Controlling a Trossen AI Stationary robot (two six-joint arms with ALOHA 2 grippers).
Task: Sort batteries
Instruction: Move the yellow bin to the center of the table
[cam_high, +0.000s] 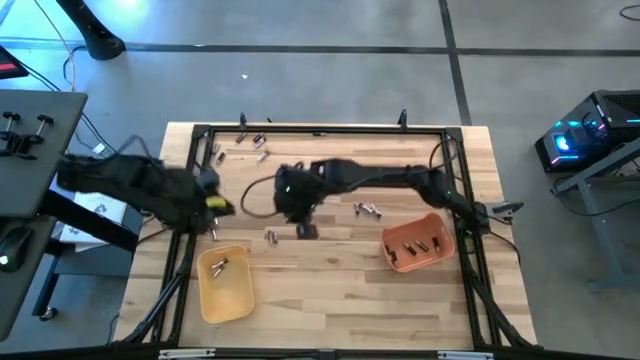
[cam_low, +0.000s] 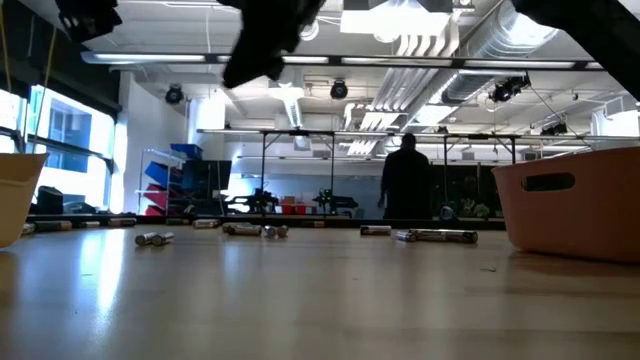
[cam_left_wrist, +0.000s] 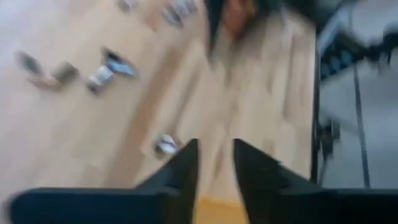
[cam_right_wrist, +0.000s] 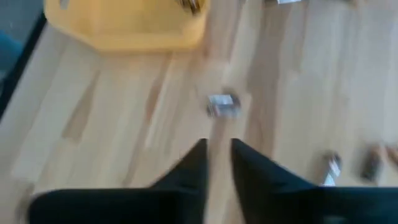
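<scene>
Small batteries lie loose on the wooden table: a group at the far left (cam_high: 245, 145), a pair at the centre (cam_high: 368, 210) and a single one (cam_high: 270, 237) above the yellow tray (cam_high: 225, 285). Some lie in the yellow tray (cam_high: 218, 265), others in the orange tray (cam_high: 418, 245). My right gripper (cam_high: 305, 230) hangs over mid-table. Its fingers (cam_right_wrist: 217, 152) are nearly together with nothing seen between them, and a pair of batteries lies ahead. My left gripper (cam_high: 213, 205) is at the table's left edge. Its fingers (cam_left_wrist: 216, 155) show a narrow gap with nothing in it.
A black frame (cam_high: 320, 130) runs round the table's far and side edges. The low view shows the orange tray (cam_low: 575, 200) at the right, the yellow tray (cam_low: 12, 195) at the left and a person (cam_low: 405, 180) far off. Bare wood lies between the trays.
</scene>
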